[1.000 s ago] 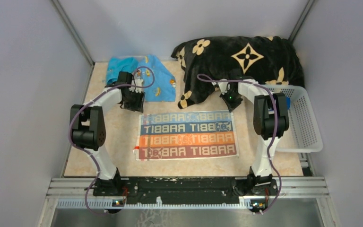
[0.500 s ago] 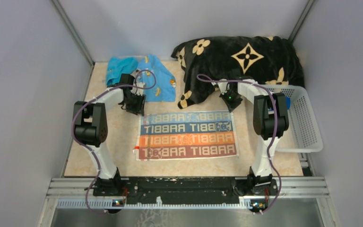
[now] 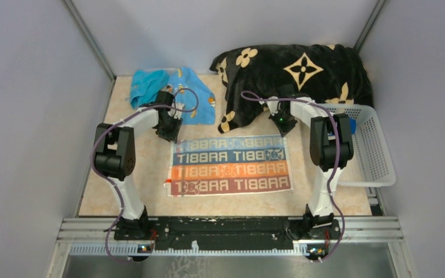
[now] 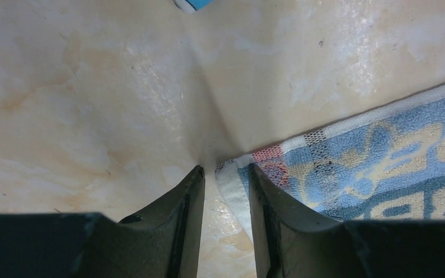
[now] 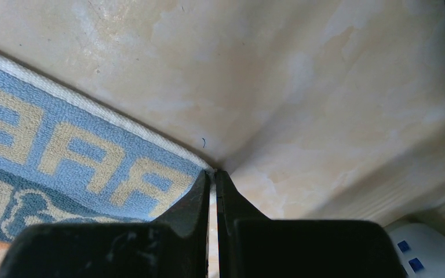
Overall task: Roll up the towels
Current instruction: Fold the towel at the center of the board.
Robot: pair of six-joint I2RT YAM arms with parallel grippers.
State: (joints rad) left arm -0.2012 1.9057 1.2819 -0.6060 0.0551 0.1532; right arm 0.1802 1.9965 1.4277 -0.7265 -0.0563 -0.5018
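Note:
The striped "RABBIT" towel (image 3: 230,165) lies flat in the middle of the table. My left gripper (image 3: 171,132) is at its far left corner. In the left wrist view the jaws (image 4: 226,171) stand open with a narrow gap, and the towel's white hem (image 4: 232,185) lies between them; the right finger rests on the towel (image 4: 382,150). My right gripper (image 3: 283,128) is at the far right corner. Its jaws (image 5: 213,172) are shut on the tip of the towel's (image 5: 64,150) hem. A light blue printed towel (image 3: 194,98) and a turquoise towel (image 3: 148,87) lie crumpled at the back left.
A large black blanket with tan flowers (image 3: 295,75) is heaped at the back right, just behind the right gripper. A white basket (image 3: 371,150) stands along the right edge, with something blue inside. Grey walls close in the table on both sides.
My left arm has moved down onto the towel's far left corner, and its jaws have narrowed. The right arm has stayed still.

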